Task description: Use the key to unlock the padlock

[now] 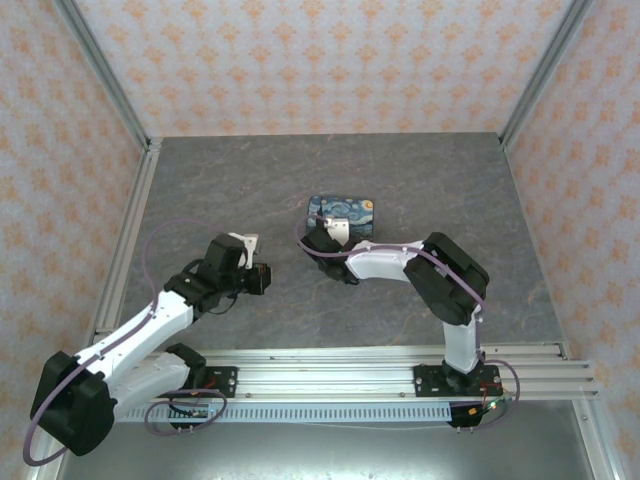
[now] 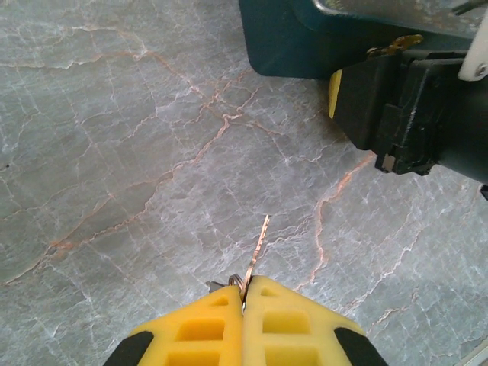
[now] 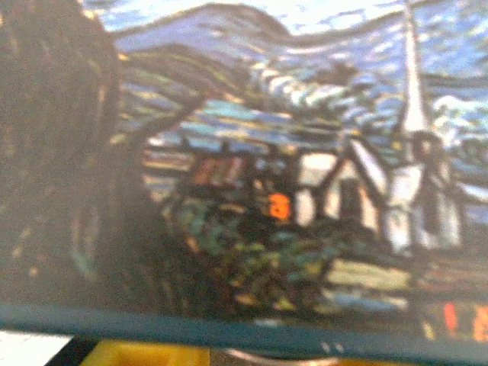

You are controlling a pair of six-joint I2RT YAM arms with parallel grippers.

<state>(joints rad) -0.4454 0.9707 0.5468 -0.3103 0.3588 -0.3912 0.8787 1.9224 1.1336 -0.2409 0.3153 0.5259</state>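
My left gripper (image 2: 245, 280) is shut on the key (image 2: 259, 242). The thin tan blade sticks out forward over the table, and a small ring shows at the fingertips. It points toward the blue-and-yellow painted box (image 2: 293, 42) ahead. From above, my left gripper (image 1: 262, 278) sits left of the box (image 1: 343, 211). My right gripper (image 1: 320, 240) is pressed against the box's near side. The padlock is hidden there. The right wrist view has the painted lid (image 3: 252, 168) up close, with a blurred curved metal edge (image 3: 267, 357) at the bottom. The right jaws are not plainly seen.
A small brass fitting (image 2: 393, 47) sticks out of the box beside my right gripper's black body (image 2: 415, 107). The grey marble table (image 1: 230, 190) is walled by patterned panels and metal posts. A rail (image 1: 330, 375) runs along the near edge.
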